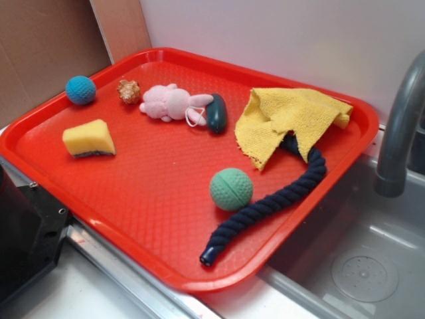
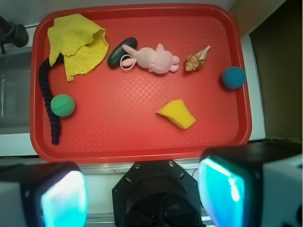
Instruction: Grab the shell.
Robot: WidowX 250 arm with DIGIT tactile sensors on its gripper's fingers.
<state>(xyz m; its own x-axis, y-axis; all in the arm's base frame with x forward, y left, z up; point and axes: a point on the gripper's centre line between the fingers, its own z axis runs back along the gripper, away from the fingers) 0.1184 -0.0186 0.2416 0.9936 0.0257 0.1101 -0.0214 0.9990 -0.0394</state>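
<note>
The red tray (image 1: 40, 156) fills most of both views, and nothing on it looks disturbed; the grab has not begun. The end effector (image 2: 144, 191) hangs off the tray's near edge, its fingers (image 2: 61, 196) spread wide apart and empty. The pink bunny (image 2: 156, 59) lies toward the far side. Just beside it, between it and the blue ball (image 2: 234, 77), rests the shell (image 2: 196, 60), apparently touching neither, though that gap is hard to judge. Approach, descent and closing all remain.
</note>
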